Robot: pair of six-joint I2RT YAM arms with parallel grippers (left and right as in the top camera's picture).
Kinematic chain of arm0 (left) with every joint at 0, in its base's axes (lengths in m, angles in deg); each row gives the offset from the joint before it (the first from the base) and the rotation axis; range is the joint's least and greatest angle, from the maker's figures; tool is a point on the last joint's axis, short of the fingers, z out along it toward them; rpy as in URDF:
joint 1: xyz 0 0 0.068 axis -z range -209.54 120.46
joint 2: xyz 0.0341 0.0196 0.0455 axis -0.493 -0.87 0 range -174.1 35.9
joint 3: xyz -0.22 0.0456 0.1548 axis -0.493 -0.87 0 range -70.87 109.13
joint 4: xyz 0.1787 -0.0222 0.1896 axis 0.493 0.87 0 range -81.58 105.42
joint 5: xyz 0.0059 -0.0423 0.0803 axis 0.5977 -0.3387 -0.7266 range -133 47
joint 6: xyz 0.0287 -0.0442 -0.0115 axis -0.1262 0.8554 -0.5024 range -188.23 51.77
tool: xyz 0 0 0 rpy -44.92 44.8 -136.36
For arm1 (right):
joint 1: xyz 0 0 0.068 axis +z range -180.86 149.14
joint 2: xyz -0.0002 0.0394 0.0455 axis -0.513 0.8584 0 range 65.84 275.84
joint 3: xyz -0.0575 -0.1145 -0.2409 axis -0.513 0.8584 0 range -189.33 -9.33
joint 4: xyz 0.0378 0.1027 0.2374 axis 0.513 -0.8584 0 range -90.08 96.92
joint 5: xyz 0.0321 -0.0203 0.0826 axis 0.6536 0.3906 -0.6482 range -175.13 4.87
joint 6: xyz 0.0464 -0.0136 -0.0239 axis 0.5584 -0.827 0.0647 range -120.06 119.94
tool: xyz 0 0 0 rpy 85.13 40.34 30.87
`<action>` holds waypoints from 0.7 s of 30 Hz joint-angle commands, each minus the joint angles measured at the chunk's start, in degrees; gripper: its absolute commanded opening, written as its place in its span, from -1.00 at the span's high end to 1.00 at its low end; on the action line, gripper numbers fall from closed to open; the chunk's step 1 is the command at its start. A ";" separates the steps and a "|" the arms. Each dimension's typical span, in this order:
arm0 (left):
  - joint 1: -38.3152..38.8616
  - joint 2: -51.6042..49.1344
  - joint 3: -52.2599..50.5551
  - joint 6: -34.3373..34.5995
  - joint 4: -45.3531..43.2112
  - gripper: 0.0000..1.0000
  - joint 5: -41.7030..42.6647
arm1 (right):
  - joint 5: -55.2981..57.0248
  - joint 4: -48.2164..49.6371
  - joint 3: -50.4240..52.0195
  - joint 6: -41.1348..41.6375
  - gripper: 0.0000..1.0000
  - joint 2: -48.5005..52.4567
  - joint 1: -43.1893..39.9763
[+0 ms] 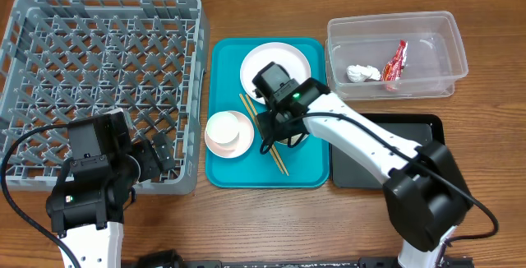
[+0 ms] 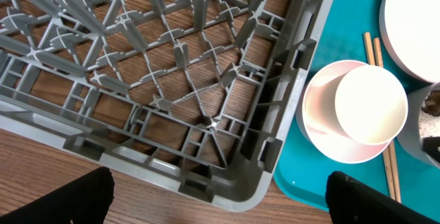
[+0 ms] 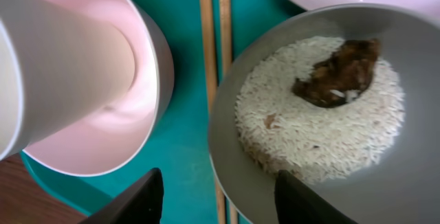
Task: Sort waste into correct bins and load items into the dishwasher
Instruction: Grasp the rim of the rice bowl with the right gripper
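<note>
- Right gripper (image 3: 216, 177), jaws parted and straddling the near rim of the pale grey-green bowl (image 3: 399, 183): one finger over the inside, the other outside above the teal tray (image 3: 185, 18); rim not pinched, nothing held.
- Inside that bowl, a bed of loose white rice (image 3: 323, 135) with a small dark brown food lump (image 3: 340, 76) on top.
- Just left of the bowl, two thin wooden chopsticks (image 3: 213, 45) side by side on the tray, lower stretch hidden by the bowl's rim.
- Past them, the pink bowl (image 3: 124, 135) with a small white cup (image 3: 62, 80) sitting inside.
- At the tray's far end, a round white plate (image 1: 275, 62), close to the grey-green bowl.
- Off to the right, a clear tub (image 1: 427, 30) holding a crumpled white tissue (image 1: 362, 73) and a red shiny wrapper (image 1: 397, 64); nearer, a black tray (image 1: 353, 173), partly under the right arm.
- Left gripper (image 2: 220, 183), spread wide and empty, above the near right corner of the grey dish rack (image 2: 172, 80), beside the teal tray.
</note>
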 commanded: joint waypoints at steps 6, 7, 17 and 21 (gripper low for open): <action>-0.31 0.11 1.38 0.33 0.04 -1.00 0.04 | 0.76 2.27 0.28 -0.13 0.09 5.01 0.76; -0.31 0.11 1.38 0.33 0.07 -0.99 0.07 | 0.70 2.27 0.28 -0.13 0.11 5.31 0.90; -0.31 0.11 1.38 0.33 0.04 -1.00 0.07 | 0.79 1.49 0.28 0.28 0.79 5.88 0.98; -0.31 0.11 1.38 0.33 0.04 -1.00 0.07 | 0.83 1.05 0.28 1.27 0.92 5.88 0.98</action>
